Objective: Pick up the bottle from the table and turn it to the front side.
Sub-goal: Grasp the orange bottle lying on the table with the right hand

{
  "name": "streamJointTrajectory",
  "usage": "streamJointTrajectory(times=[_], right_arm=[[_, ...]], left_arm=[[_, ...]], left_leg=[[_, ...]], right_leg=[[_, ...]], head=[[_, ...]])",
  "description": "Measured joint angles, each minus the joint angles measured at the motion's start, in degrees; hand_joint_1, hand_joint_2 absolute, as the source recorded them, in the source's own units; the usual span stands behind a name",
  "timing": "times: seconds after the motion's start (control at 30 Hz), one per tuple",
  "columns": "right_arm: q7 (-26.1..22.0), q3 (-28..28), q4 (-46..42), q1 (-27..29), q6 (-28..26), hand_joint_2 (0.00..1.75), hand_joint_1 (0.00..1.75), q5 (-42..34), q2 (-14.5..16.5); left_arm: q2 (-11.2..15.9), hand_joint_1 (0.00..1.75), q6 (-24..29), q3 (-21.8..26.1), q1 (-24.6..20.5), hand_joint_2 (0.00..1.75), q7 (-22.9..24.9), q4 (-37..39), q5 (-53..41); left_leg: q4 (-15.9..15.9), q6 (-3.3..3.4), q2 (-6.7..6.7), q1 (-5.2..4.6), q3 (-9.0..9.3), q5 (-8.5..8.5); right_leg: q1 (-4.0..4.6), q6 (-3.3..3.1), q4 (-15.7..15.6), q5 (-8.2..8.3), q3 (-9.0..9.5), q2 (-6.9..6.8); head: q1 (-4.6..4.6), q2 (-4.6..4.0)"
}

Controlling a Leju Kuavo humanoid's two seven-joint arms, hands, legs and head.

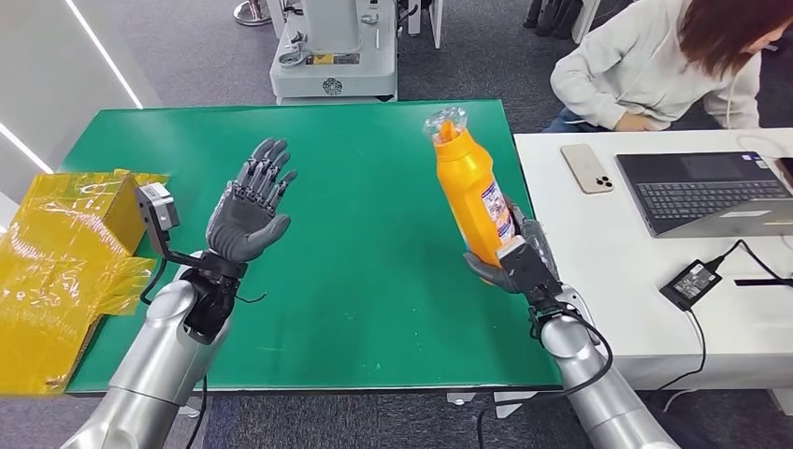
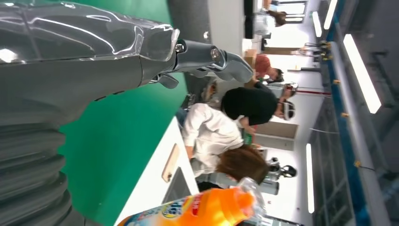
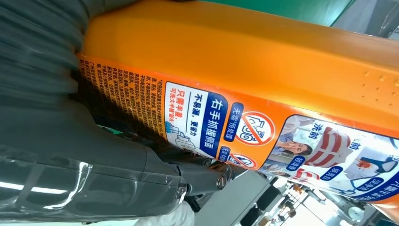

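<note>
My right hand (image 1: 512, 258) grips an orange bottle (image 1: 470, 192) by its lower part and holds it upright, a little tilted, above the right side of the green table (image 1: 374, 243). Clear plastic wraps the bottle's cap. Its printed label (image 3: 244, 127) faces the right wrist camera, with my right hand's thumb (image 3: 117, 174) lying across the lower body. My left hand (image 1: 251, 206) is raised over the table's left part, fingers spread and holding nothing. The left wrist view catches the bottle (image 2: 197, 209) past that hand's thumb (image 2: 211, 59).
Yellow wrapped boxes (image 1: 61, 253) lie at the table's left edge. A white desk (image 1: 655, 318) on the right carries a phone (image 1: 587, 168), a laptop (image 1: 711, 192) and a power adapter (image 1: 690, 283). A person (image 1: 673, 61) sits behind the desk. A white machine (image 1: 332, 51) stands beyond the table.
</note>
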Motion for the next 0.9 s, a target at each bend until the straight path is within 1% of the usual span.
streamJointTrajectory(times=[0.1, 0.2, 0.4, 0.53, 0.67, 0.8, 0.9], right_arm=[[-0.53, -0.22, 0.48, -0.16, 0.09, 1.75, 1.74, 0.46, 0.46], [-0.94, -0.23, 0.14, -0.87, 1.12, 1.75, 1.73, 0.83, 1.3], [-0.47, 0.02, -0.59, -1.81, 2.28, 1.75, 1.73, 0.74, 2.13], [0.75, 1.82, -3.06, -4.71, 6.01, 1.75, 1.74, 0.42, 4.95], [2.52, 5.86, -3.98, -7.71, 9.63, 1.75, 1.74, 0.33, 8.1], [4.01, 10.8, -4.08, -10.92, 10.61, 1.75, 1.7, -0.29, 11.3], [4.69, 13.25, -3.63, -12.7, 10.9, 1.75, 1.68, -0.97, 12.9]], left_arm=[[-0.21, 0.0, 0.31, -1.49, -0.61, 1.75, -0.46, -0.12, -1.0], [-1.18, 0.0, 0.68, -2.87, -1.62, 1.75, -1.79, 1.37, -1.58], [-1.93, 0.0, 0.81, -3.37, -2.23, 1.75, -2.79, 3.05, -1.8], [-3.45, 0.0, 0.07, -3.95, -3.55, 1.75, -2.59, 7.31, -1.1], [-4.72, 0.0, -1.36, -4.05, -5.41, 1.75, -1.52, 11.61, 0.69], [-5.99, 0.0, -2.68, -4.07, -7.34, 1.75, -1.18, 16.52, 2.75], [-6.66, 0.0, -3.34, -4.09, -8.31, 1.75, -1.17, 19.1, 3.73]], left_leg=[[0.01, 0.0, -0.01, -0.01, -0.02, 0.0], [0.02, 0.0, 0.03, -0.02, -0.03, 0.0], [0.03, 0.0, 0.08, -0.02, -0.02, 0.0], [0.03, -0.02, 0.09, 0.0, -0.04, 0.02], [0.03, -0.04, 0.25, 0.0, -0.05, 0.03], [0.03, -0.1, 0.2, 0.01, -0.05, 0.07], [0.03, -0.11, 0.19, 0.01, -0.06, 0.08]], right_leg=[[-0.01, 0.0, 0.0, 0.0, 0.01, -0.02], [-0.02, 0.02, 0.01, 0.02, 0.0, 0.03], [-0.02, 0.02, 0.01, 0.03, -0.02, 0.11], [-0.01, 0.02, 0.09, 0.03, -0.07, 0.13], [-0.01, 0.0, 0.14, 0.04, -0.18, 0.29], [0.0, 0.0, 0.18, 0.04, -0.2, 0.24], [0.0, 0.0, 0.19, 0.04, -0.2, 0.24]], head=[[0.0, 0.0], [0.01, 0.0], [0.0, 0.0], [0.01, 0.0], [-0.01, 0.0], [-0.01, 0.0], [-0.01, 0.0]])
